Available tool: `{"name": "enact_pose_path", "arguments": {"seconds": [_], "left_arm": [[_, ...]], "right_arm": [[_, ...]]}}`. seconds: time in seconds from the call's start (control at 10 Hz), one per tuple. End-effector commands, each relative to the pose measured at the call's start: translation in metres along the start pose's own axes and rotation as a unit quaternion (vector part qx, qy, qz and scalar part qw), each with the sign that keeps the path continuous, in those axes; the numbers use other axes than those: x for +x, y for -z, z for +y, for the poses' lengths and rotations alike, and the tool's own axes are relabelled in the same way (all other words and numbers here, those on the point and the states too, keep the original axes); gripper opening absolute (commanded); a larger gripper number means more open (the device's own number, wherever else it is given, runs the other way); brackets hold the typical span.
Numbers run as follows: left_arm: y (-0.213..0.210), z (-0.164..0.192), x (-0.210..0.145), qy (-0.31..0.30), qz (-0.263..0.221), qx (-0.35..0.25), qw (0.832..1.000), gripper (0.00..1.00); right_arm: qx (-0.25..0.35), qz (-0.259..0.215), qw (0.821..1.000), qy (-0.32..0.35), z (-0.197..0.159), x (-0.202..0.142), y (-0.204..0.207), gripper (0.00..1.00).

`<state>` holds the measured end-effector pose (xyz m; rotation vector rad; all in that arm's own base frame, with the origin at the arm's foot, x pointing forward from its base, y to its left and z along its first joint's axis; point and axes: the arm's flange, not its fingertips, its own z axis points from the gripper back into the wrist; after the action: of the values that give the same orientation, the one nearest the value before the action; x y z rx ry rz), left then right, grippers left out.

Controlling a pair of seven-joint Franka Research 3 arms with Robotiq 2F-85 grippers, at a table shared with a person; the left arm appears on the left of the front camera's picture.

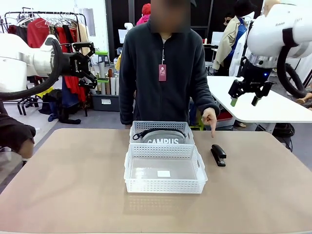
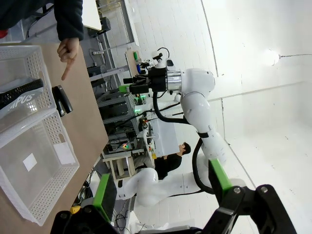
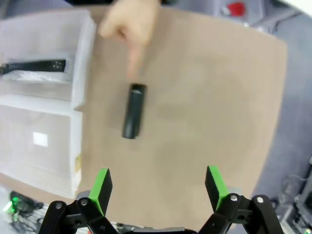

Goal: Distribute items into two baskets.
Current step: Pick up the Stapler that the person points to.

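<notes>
Baskets sit touching at the middle of the table. The larger basket has a white label on its floor. At its twelve o'clock the smaller basket holds the grey pouch, with its black strap on top. The stapler lies flat on the table at the baskets' three o'clock, just beside them but apart. A person's hand points one finger down at the stapler's twelve o'clock end; I cannot tell whether it touches. The left gripper hangs in the air at ten o'clock of the front view, fingers apart and empty. The right gripper hangs at two o'clock, fingers likewise apart and empty.
</notes>
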<state>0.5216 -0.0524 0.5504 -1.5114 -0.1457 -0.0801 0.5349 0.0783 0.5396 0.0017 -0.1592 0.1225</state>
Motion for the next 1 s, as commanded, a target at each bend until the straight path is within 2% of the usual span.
{"name": "enact_pose_path", "arguments": {"seconds": [0.0, 0.1, 0.9], "left_arm": [[-0.001, -0.0024, -0.001, -0.005, -0.001, 0.001, 1.0, 1.0], [-0.001, -0.0024, -0.001, -0.005, -0.001, 0.001, 1.0, 1.0], [-0.001, -0.0024, -0.001, -0.005, -0.001, 0.001, 1.0, 1.0]], "right_arm": [[0.019, 0.026, 0.999, 0.011, 0.0085, -0.0012, -0.0007, 1.0], [0.0, 0.0, 1.0, 0.0, 0.0, 0.0, 0.0, 1.0], [0.0, 0.0, 1.0, 0.0, 0.0, 0.0, 0.0, 1.0]]}}
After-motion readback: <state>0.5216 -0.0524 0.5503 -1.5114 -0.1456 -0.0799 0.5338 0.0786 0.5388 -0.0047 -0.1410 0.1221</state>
